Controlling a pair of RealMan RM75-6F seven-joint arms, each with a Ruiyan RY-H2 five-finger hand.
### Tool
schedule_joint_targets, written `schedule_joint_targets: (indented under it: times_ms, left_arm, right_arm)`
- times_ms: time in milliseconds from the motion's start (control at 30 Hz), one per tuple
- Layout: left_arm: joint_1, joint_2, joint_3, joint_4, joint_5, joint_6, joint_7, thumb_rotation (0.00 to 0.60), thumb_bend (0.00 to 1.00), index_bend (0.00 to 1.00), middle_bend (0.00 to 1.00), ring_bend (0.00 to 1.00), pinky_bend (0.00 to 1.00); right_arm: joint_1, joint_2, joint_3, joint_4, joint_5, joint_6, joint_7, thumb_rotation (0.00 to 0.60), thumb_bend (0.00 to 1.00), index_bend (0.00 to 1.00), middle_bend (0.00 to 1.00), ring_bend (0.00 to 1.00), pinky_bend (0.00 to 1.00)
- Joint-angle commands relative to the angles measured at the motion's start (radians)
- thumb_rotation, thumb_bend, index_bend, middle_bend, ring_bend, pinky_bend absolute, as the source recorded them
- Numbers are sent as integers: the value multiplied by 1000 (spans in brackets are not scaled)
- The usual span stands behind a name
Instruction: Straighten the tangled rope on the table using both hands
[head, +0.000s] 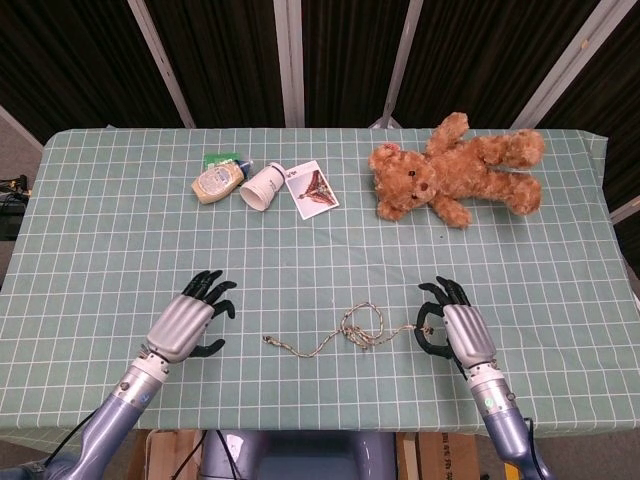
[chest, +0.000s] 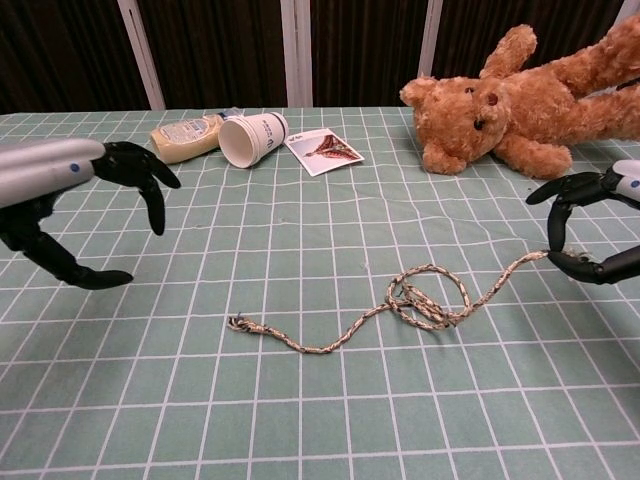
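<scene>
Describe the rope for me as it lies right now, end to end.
The rope is a thin, twisted cord, speckled tan and white, lying flat on the green checked tablecloth. Its frayed free end points toward the left hand, which is open and apart from it. Mid-length it bunches into a tangled loop. The other end runs to the right hand, which pinches it between thumb and finger.

Right hand (head: 452, 322) pinches rope (head: 352, 332)
</scene>
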Motion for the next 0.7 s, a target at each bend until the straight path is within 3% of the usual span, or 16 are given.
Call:
schedule_joint_targets:
  times_ms: [33,367,700]
  left_arm:
    - [-34,-67,-3,21,-55,-22,59,600,341,451,147,0,0]
    - [-88,-236,-15,80,-161,3,166,600,367,457,145,0,0]
    - [-139,-335,-23,135,-237,18,254,600,405,474,149,0,0]
  right_arm:
    - [-1,1,1,2,3,0,2,600,479,668,211,0,0]
    - [0,1,4,8,6,-3,11,600,480,668,211,0,0]
    - [-1,6,12,3,8,2,24,600,479,668,211,0,0]
